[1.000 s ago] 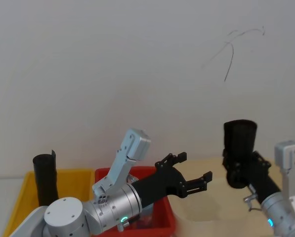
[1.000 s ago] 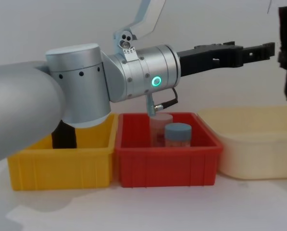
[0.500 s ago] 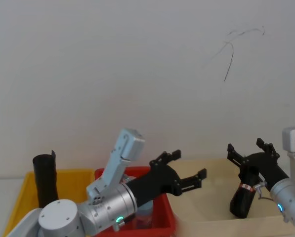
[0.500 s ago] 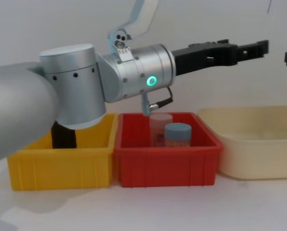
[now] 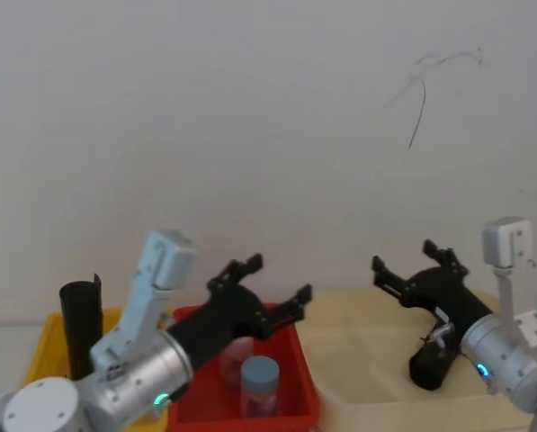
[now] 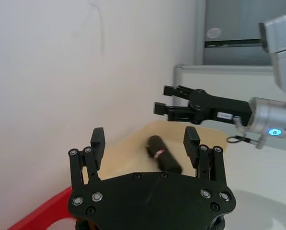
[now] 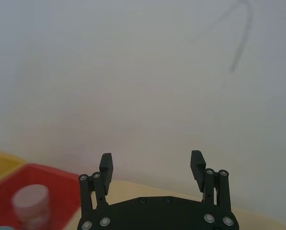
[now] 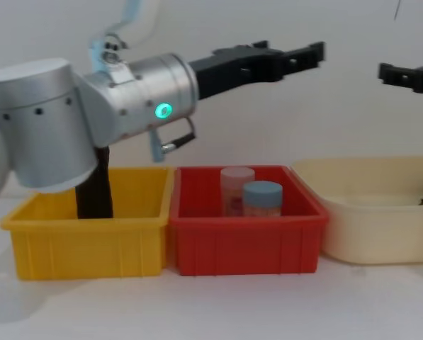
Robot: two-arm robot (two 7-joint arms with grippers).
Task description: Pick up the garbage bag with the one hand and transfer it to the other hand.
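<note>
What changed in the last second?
The right gripper let go of the bag, which it held up high a second ago; the bag dropped and now lies in the cream tub, with the gripper open above it. The left gripper, open throughout, pulled back to the robot's left over the red bin without taking the bag. The jars and slim roll stayed put.

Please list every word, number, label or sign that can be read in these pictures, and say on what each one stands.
No text here is readable.
Red-and-white band on the garbage bag: print too small to read.
White sticker on the right gripper: blurred, unreadable.
Dark scribble on the wall: a pen mark, no letters.
</note>
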